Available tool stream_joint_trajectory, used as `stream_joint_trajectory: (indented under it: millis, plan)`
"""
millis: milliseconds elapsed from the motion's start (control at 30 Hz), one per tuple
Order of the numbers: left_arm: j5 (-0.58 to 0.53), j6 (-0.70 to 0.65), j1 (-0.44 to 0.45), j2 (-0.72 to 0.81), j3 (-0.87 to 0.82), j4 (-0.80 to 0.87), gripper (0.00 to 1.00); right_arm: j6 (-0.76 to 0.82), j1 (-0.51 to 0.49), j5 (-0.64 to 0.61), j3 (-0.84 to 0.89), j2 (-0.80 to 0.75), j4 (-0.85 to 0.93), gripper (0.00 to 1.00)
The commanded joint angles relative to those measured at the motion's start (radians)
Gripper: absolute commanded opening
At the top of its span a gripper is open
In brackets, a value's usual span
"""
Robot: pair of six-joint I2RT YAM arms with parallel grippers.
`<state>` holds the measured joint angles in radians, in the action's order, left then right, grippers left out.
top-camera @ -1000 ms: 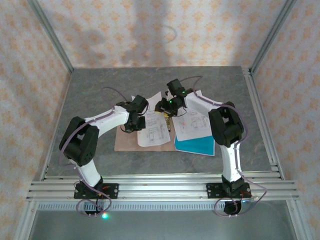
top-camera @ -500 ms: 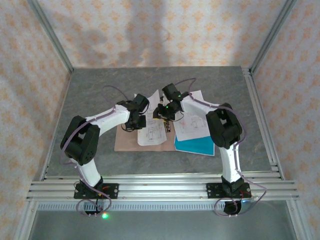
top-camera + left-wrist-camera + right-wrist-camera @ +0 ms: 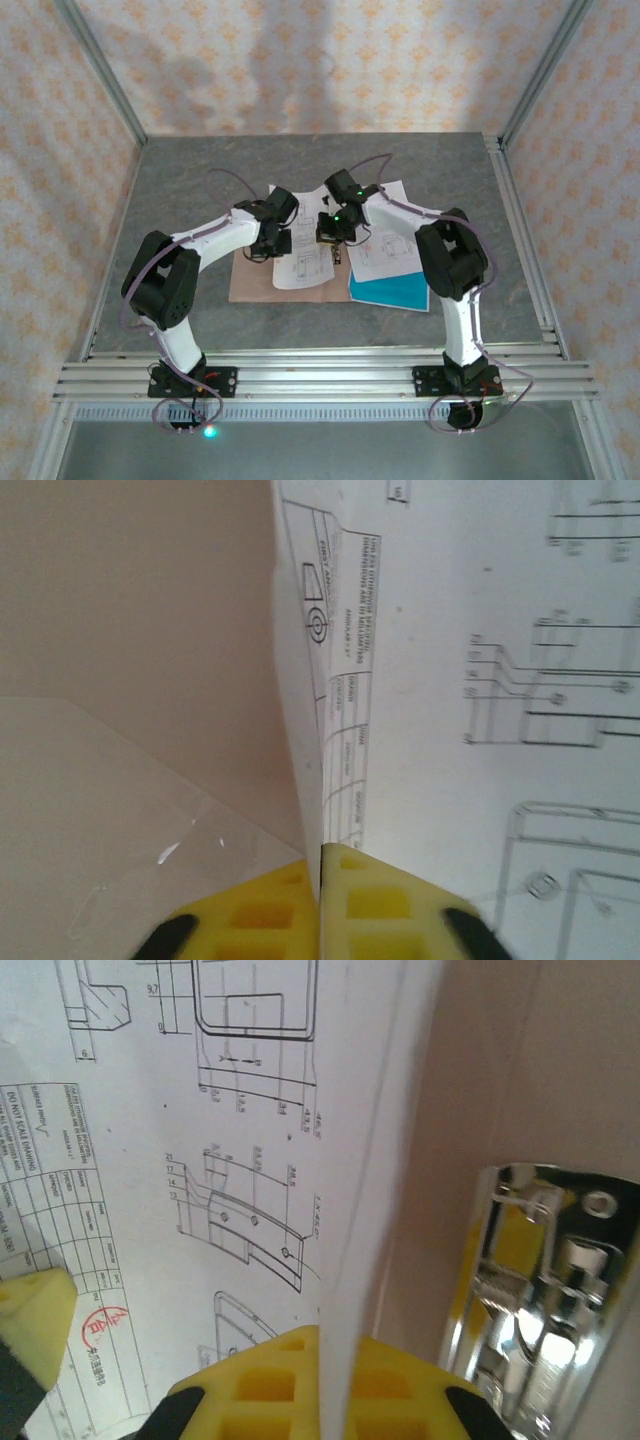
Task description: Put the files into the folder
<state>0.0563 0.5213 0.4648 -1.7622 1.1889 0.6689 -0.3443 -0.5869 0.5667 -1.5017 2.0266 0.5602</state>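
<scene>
1. Where the two arms meet over the middle of the grey surface [image 3: 180, 190], the pinkish-brown folder [image 3: 250, 285] lies flat, and a printed sheet [image 3: 305, 265] covers its right part.
2. The left end effector [image 3: 274, 240] sits at that sheet's left edge. In the left wrist view its yellow pads [image 3: 380, 905] are pressed together with the paper's edge pinched between them, and bare folder card shows to the left of the sheet.
3. The right end effector [image 3: 336, 232] sits at the sheet's right edge. In the right wrist view its pads are closed on a thin white paper edge that runs up from between them, and the drawings on the page spread away to the left.
4. Just beside that grip, on the right, the shiny metal fastener [image 3: 540, 1290] lies on the folder's card.
5. More white pages [image 3: 385, 245] lie on the surface to the right of the folder, fanned over one another.
6. A teal-blue sheet [image 3: 392, 292] lies under those pages, its near edge showing below them, close by the folder's right side.
</scene>
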Motion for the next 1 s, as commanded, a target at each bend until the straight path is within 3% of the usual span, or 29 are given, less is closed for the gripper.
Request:
stream_joint_trajectory:
  millis: [0,67,233,433,667,967]
  plan:
    - [-0.079,0.044,0.0,0.066,0.008,0.057,0.41,0.043,-0.006,-0.108,0.04,-0.123,0.013,0.0]
    - [-0.107,0.075,0.0,0.109,-0.011,0.08,0.52,0.046,-0.006,-0.146,0.07,-0.166,0.008,0.0]
    - [-0.076,0.156,-0.026,0.219,-0.117,0.078,0.5,0.038,0.01,-0.259,0.172,-0.278,-0.019,0.0]
    - [0.035,0.232,-0.139,0.314,-0.302,0.008,0.36,0.065,0.03,-0.343,0.314,-0.466,-0.071,0.0]
    - [0.14,0.245,-0.299,0.331,-0.427,-0.076,0.26,0.111,0.027,-0.365,0.432,-0.656,-0.115,0.0]
    - [0.116,0.237,-0.324,0.314,-0.485,-0.104,0.05,0.085,-0.026,-0.346,0.491,-0.695,-0.155,0.0]
